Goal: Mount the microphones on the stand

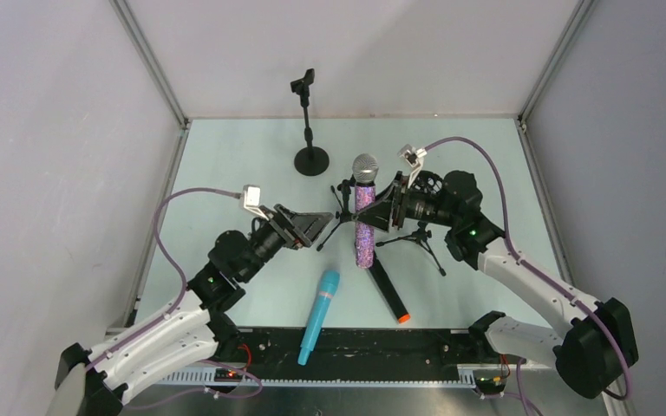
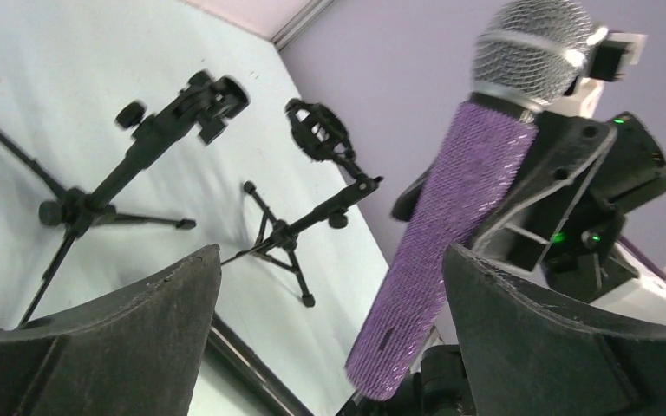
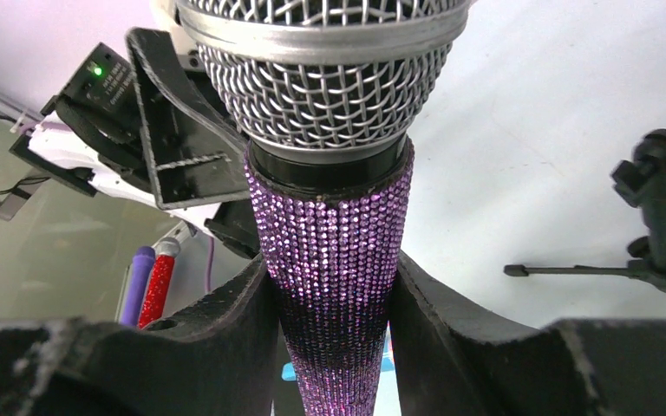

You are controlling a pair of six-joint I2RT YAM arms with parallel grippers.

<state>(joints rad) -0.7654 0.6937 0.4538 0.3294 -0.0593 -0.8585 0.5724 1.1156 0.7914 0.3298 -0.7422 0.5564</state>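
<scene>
Between right fingers [image 3: 225, 338], purple microphone [image 3: 334, 225]

**Top view:** bright, even, diffuse light from overhead. The pale desk [image 1: 225, 156] carries only faint, soft shadows around the round-based stand [image 1: 311, 161].

**Left wrist view:** the left tool's fingers [image 2: 130, 347] are near, dark and soft-edged. A tripod stand [image 2: 139, 147] shows slight blur.

**Right wrist view:** the purple microphone [image 3: 334, 234] is crisp, its sequins glinting. The right tool's fingers [image 3: 217, 347] lie in shadow.
</scene>
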